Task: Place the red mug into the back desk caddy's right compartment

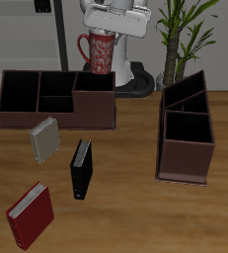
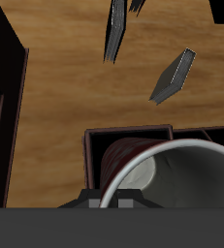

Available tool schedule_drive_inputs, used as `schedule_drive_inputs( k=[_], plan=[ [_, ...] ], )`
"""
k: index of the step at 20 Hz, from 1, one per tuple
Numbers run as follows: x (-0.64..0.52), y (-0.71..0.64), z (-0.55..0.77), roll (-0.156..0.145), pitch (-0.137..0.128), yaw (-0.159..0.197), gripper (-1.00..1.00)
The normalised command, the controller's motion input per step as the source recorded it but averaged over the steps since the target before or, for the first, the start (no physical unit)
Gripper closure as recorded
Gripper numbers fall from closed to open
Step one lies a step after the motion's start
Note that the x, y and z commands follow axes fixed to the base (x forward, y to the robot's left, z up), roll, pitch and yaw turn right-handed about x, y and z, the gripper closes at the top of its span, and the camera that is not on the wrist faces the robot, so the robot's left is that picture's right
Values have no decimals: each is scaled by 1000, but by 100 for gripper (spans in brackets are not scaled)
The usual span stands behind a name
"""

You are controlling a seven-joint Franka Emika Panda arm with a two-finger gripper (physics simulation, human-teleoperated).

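On a wooden desk (image 1: pixel 135 138), the claw (image 1: pixel 102 40) grips the mug (image 1: pixel 98 53) by its rim above the caddy (image 1: pixel 56 99) near the back edge — rigid, glazed, likely slippery and breakable.

From my remote seat, the arm (image 1: pixel 115 15) behind the back desk caddy (image 1: pixel 56 99) is glossy white, built of rounded, bulging segments with darker grey bands at the joints. Its base (image 1: pixel 137 77) is a dark, rounded mound. On my wrist feed the gripper body (image 2: pixel 104 221) is a flat dark grey block.
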Motion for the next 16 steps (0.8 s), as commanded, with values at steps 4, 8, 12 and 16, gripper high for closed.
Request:
schedule_drive_inputs(
  k=[4,8,12,16],
  plan=[
    [-3,32,-128,15,4,-26,100],
    [19,6,-181,1,2,-38,100],
    [67,-38,-186,-4,7,-31,100],
    [67,-43,-167,-8,-2,-36,100]
  ],
)
